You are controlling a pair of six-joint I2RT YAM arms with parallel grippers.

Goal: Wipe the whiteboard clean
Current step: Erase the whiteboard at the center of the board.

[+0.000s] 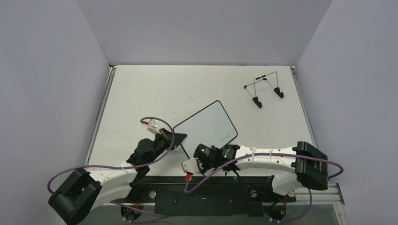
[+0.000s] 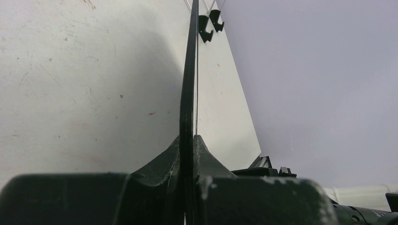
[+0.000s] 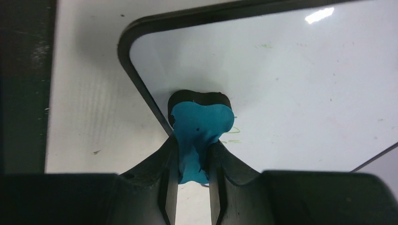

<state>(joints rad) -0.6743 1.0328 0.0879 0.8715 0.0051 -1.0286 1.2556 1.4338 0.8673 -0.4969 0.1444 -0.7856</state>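
Here the left gripper point(image 2: 189, 145) pinches the board point(image 1: 205, 124) (thinly, by its rim); the right gripper point(image 3: 193, 157), clamping the eraser point(image 3: 202, 123), may wipe it clean.

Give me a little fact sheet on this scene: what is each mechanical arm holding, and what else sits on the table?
left gripper: shut on the left edge of the whiteboard
right gripper: shut on a blue eraser
eraser position: over the board's surface near one rounded corner, seemingly pressed on it
writing: faint green marks next to the eraser
wire stand: far right of the table, apart from the board, holding nothing
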